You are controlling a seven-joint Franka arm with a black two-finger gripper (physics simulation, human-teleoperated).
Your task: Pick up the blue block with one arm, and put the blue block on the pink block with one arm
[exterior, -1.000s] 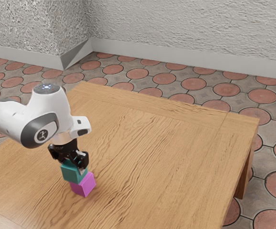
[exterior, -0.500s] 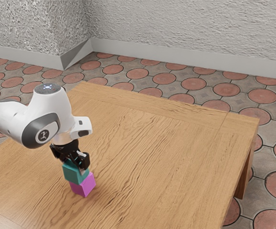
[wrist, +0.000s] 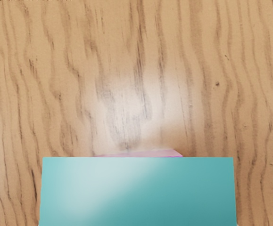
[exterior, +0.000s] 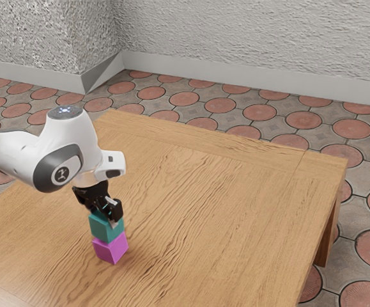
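No text, number or brand can be read; a small white mark is seen on the grey round cap of the arm; no letters can be made out in it.

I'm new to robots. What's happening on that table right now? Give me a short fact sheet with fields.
Surface: wooden table
Blocks: blue block held just over the pink block
Block pose: upright, roughly aligned
Arm: white arm reaching in from the exterior view's left
Gripper: black gripper right at the blue block's top
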